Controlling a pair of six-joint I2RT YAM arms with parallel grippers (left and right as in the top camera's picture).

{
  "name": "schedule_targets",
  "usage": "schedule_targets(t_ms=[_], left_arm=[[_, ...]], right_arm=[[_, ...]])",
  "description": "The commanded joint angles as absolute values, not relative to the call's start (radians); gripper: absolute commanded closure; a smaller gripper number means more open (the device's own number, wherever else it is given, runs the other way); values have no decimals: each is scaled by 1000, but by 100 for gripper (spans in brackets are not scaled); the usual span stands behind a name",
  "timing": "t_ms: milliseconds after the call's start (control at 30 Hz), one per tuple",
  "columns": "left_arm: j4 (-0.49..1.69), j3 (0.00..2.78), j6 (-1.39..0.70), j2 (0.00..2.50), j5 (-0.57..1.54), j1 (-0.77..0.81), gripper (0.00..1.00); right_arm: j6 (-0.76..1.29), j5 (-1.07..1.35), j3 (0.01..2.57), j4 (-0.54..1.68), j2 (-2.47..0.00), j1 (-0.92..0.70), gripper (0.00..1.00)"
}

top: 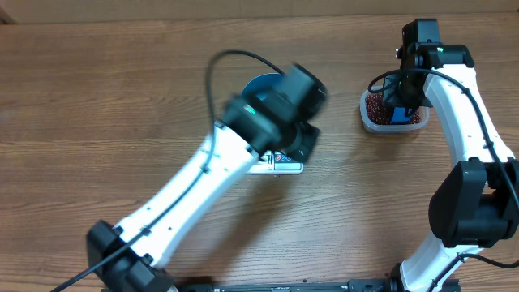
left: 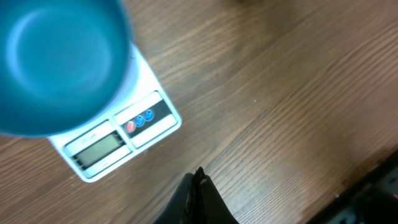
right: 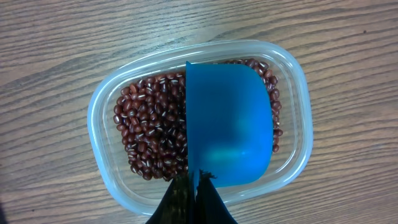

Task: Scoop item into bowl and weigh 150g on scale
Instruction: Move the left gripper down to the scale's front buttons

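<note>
A: Status?
B: Right claw apparently grips the scoop over beans in the tub, right side of desk; left claw shut, empty, beside bowl on scale.
A: Tip?
B: Dig deep, lift level.

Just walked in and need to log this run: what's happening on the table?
The right gripper is shut on a blue scoop over the clear tub of red beans. The blue bowl sits empty on the white scale. The left gripper is shut, holding nothing, above the table beside the scale.
</note>
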State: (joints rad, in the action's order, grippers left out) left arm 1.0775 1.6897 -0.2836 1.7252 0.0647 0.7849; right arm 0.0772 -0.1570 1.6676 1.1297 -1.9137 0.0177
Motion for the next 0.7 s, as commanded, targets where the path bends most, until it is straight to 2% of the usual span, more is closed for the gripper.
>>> schedule_targets(t_ms=[0, 200, 367, 667], left_arm=[[1019, 1600, -403, 1724, -108, 853, 96], [807, 1386, -532, 1725, -190, 892, 96], [631, 1243, -540, 1727, -205, 883, 96], [534, 1133, -483, 1731, -350, 873, 96]], right_arm=[[78, -183, 1642, 1135, -1927, 24, 96], [78, -183, 1642, 1135, -1927, 24, 96], [78, -183, 1642, 1135, -1927, 24, 96], [78, -183, 1642, 1131, -1927, 24, 96]])
